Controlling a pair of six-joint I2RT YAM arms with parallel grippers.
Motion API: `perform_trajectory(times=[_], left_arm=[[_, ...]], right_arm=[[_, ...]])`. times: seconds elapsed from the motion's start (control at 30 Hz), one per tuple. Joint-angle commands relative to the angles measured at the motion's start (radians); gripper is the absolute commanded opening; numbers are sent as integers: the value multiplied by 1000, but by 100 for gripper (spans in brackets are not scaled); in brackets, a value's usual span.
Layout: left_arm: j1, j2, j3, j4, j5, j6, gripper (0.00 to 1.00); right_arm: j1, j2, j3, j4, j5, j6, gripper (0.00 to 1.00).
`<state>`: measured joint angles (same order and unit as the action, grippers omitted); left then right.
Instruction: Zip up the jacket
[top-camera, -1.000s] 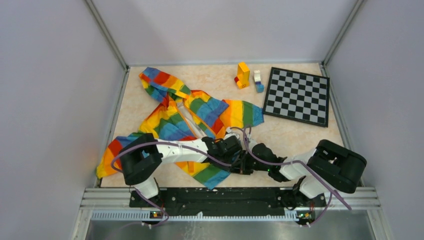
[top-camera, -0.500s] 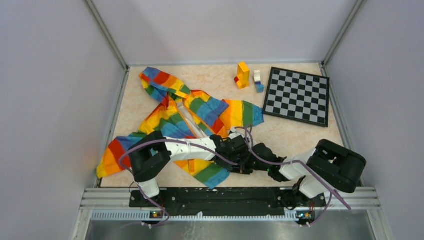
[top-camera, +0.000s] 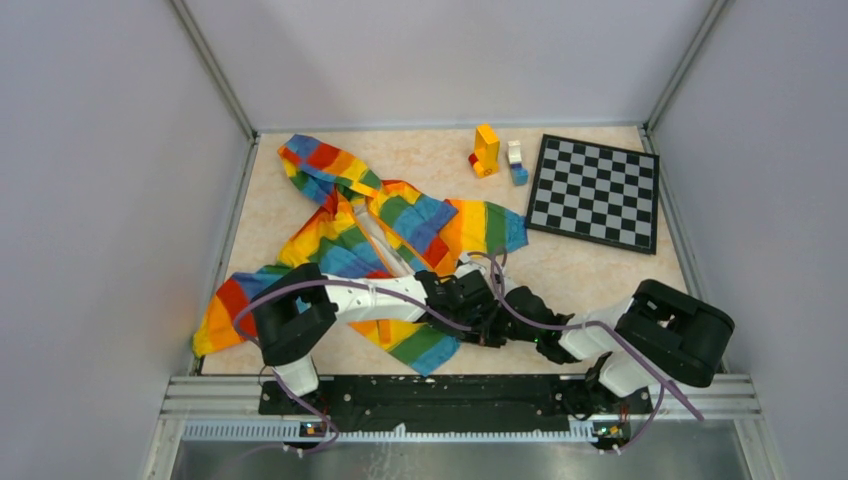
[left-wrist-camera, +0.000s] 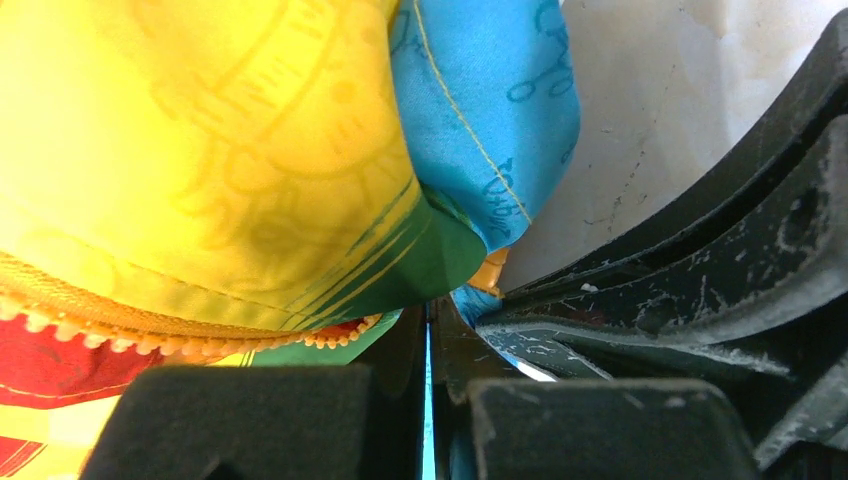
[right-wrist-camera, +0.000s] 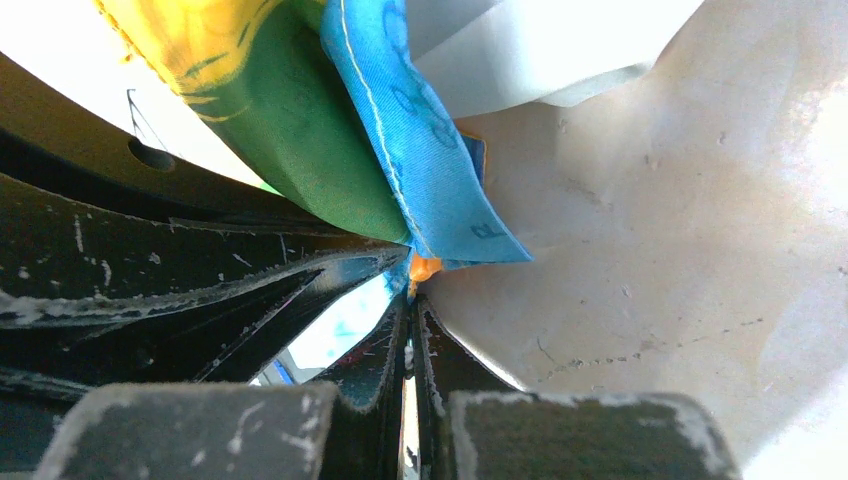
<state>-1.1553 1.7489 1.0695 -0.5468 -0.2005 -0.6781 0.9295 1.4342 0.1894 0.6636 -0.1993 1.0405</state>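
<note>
Left gripper (left-wrist-camera: 430, 310) is clenched on the blue-green hem of the jacket (left-wrist-camera: 200, 150), with the zipper teeth (left-wrist-camera: 150, 335) just left of its tips. Right gripper (right-wrist-camera: 410, 290) is pinched tight on the same hem corner, where an orange zipper bit (right-wrist-camera: 425, 267) peeks out. My worry is that I hold thin cloth rather than the slider, so a pull would slip or just drag the garment. Beyond both, the jacket sprawls unzipped toward its hood. Farther right sit the blocks (top-camera: 487, 150) and the checkerboard (top-camera: 595, 190).
</note>
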Motion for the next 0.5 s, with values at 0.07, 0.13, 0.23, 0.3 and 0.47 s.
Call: perform_trajectory(times=[0.07, 0.13, 0.23, 0.3, 0.47], left_arm=[[20, -43, -49, 117, 13, 10, 11], [21, -33, -39, 123, 7, 19, 16], [20, -15, -22, 126, 5, 31, 24], [21, -7, -19, 129, 9, 31, 28], [20, 25, 0, 97, -20, 37, 34]], right_arm=[[9, 17, -25, -16, 3, -25, 0], [10, 27, -22, -10, -4, -26, 0], [9, 34, -22, -2, -10, -24, 0], [9, 42, -22, 8, -16, -24, 0], [11, 52, -21, 20, -22, -24, 0]])
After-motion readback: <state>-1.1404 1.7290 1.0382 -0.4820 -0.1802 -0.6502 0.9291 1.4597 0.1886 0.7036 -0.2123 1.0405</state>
